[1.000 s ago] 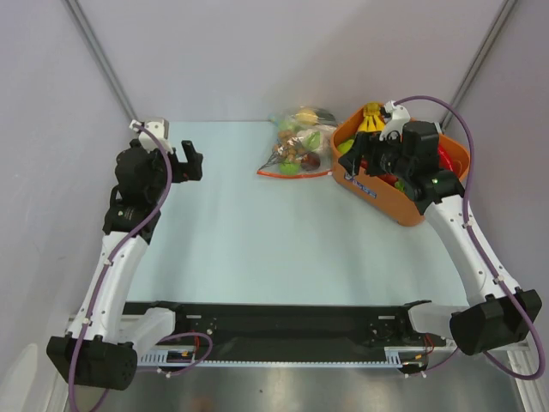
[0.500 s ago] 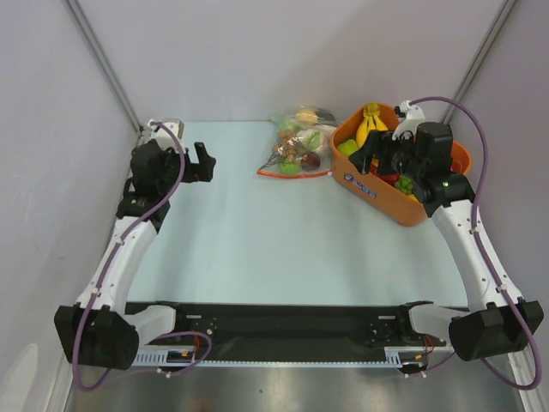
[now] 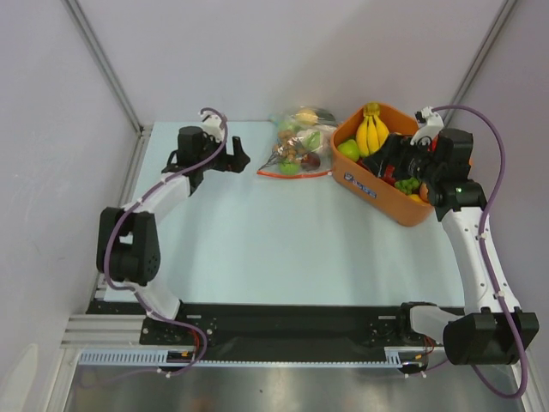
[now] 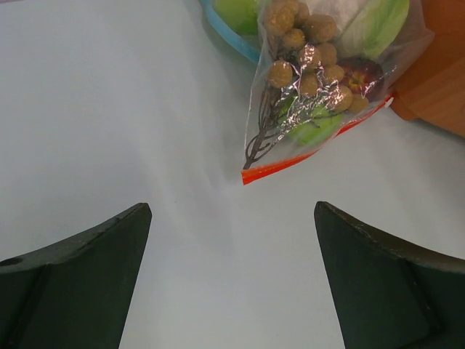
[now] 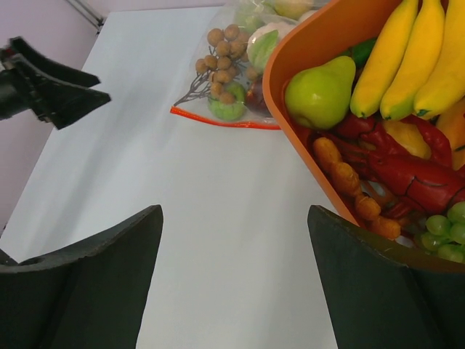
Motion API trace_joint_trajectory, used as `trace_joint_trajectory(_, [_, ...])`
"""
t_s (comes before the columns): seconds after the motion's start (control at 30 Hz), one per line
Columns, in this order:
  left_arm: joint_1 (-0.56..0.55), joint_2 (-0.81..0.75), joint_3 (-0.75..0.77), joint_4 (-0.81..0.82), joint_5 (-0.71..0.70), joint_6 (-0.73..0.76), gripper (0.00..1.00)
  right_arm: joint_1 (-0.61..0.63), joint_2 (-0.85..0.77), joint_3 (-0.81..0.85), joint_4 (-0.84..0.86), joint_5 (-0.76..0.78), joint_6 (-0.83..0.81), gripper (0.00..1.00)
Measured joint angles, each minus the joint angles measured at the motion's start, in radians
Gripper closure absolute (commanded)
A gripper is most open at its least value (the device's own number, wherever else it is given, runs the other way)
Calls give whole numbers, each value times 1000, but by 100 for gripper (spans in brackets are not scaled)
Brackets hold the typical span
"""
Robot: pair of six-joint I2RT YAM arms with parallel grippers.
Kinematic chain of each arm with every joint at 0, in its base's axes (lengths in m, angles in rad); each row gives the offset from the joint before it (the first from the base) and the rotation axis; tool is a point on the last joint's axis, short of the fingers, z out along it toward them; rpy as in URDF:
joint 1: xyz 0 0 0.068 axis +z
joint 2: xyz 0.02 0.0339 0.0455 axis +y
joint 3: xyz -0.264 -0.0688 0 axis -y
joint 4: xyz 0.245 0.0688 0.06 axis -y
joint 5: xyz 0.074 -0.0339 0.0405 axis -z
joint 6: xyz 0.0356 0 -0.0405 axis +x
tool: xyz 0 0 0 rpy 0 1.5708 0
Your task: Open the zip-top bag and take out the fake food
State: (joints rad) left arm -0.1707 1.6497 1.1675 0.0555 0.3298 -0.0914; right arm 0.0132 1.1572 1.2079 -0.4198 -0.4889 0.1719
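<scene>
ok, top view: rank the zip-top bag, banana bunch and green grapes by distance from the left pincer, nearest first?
From the left pincer, which is open at far left:
1. zip-top bag, just to its right, not touching it.
2. banana bunch, at the far end of the orange bin.
3. green grapes, deeper in the bin, on its right side.

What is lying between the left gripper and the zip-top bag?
Nothing. In the left wrist view only bare table lies between the open left gripper and the bag. The top view agrees.
</scene>
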Motion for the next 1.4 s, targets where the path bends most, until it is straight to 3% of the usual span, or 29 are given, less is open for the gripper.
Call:
trace_joint_trajectory(0.23, [-13, 196, 133, 14, 105, 24, 0, -2, 0, 0, 7, -33, 8, 13])
trace_joint_trajectory(0.67, [-24, 391, 284, -6, 174, 58, 0, -2, 13, 0, 12, -69, 11, 13])
trace_joint_trajectory(1.1, [-25, 447, 373, -45, 225, 66, 0, -2, 17, 0, 12, -77, 12, 13])
trace_joint_trajectory(1.4, [-87, 509, 502, -181, 226, 119, 0, -2, 18, 0, 11, -77, 11, 13])
